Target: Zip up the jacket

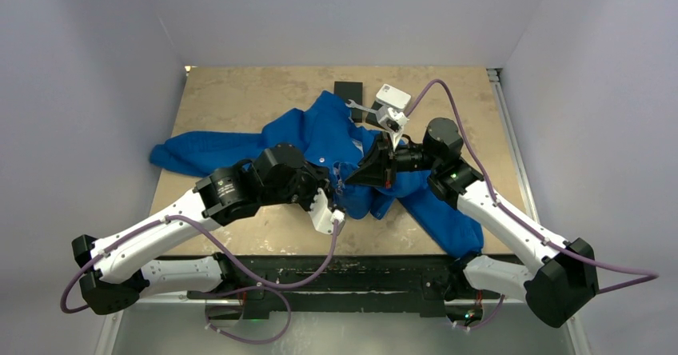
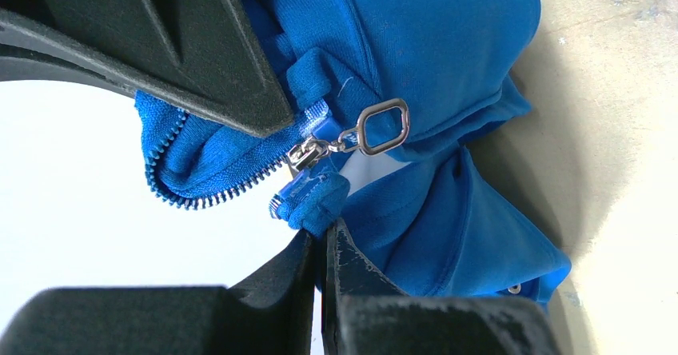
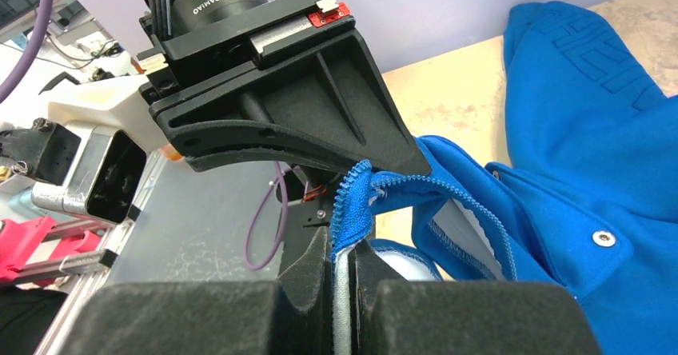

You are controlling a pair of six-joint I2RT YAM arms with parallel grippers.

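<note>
The royal-blue jacket (image 1: 320, 135) lies crumpled across the middle of the table, one sleeve out to the left. My left gripper (image 1: 337, 185) is shut on a fold of blue fabric (image 2: 320, 203) just below the zipper's lower end. The silvery slider (image 2: 304, 153) with its ring pull (image 2: 382, 127) sits right above my left fingertips, between the two grippers. My right gripper (image 1: 352, 179) is shut on the jacket's front edge with the zipper teeth (image 3: 345, 203), white lining showing between its fingers. The two grippers nearly touch, and the held part hangs well above the table.
A small black block (image 1: 349, 89), a white box (image 1: 393, 97) and a silvery wrench-like tool (image 1: 364, 109) lie at the back beside the jacket's collar. A metal rail (image 1: 508, 147) runs along the table's right edge. Purple cables loop near both arms.
</note>
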